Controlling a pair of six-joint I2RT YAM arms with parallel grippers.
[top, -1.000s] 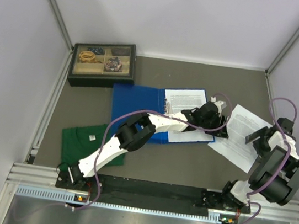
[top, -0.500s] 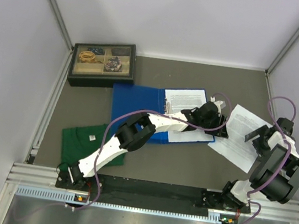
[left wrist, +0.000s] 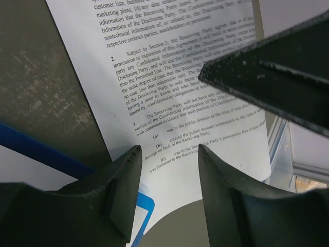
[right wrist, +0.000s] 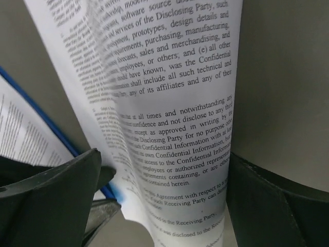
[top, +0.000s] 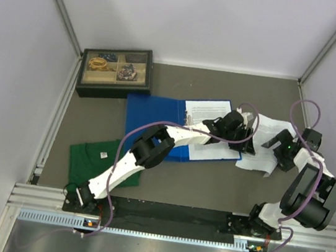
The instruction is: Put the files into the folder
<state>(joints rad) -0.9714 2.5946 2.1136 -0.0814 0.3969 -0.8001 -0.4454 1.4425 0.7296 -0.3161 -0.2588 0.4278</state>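
Right wrist: right gripper (right wrist: 164,172) jaws wide apart, straddling a bowed sheet of the files (right wrist: 169,103), not clamped | left gripper (left wrist: 168,154) jaws apart over printed paper at the folder (top: 153,121) corner | loose sheet just right of open folder | judgement: light, floppy, buckles when pushed; pinch one edge

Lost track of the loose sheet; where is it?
Top view, right side: the loose sheet lies just right of the folder, between left gripper and right gripper.
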